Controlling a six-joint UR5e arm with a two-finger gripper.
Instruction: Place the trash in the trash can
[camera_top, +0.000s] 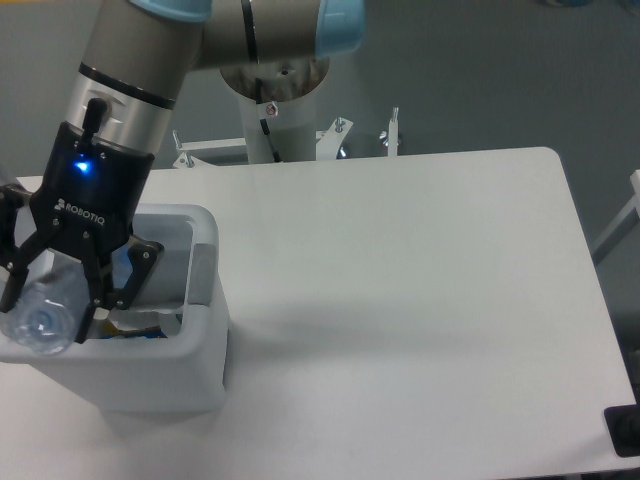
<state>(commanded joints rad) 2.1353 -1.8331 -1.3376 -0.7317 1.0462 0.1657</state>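
Currently, from the one fixed camera looking down at the table, the robot arm reaches in from the top left and ends in a black claw with a small blue light glowing on its body. The claw is pinching a clear, blue-tinted plastic bottle, one finger on each side of it, with the bottle's round end tilted toward the camera.

Directly beneath the claw sits the trash can, a boxy white bin with rounded corners, its top open. The bottle hangs over the left part of that opening, well above the rim. Just to the right of the claw and lower down, inside the bin, a bit of pale crumpled material with dark marks peeks out; it may be the paper wrapper, but too little shows to be sure.

To the right of the claw, the white tabletop stretches away.

As a judgement, the task looks nearly finished: one piece seems already binned, and the bottle only needs releasing into the can.
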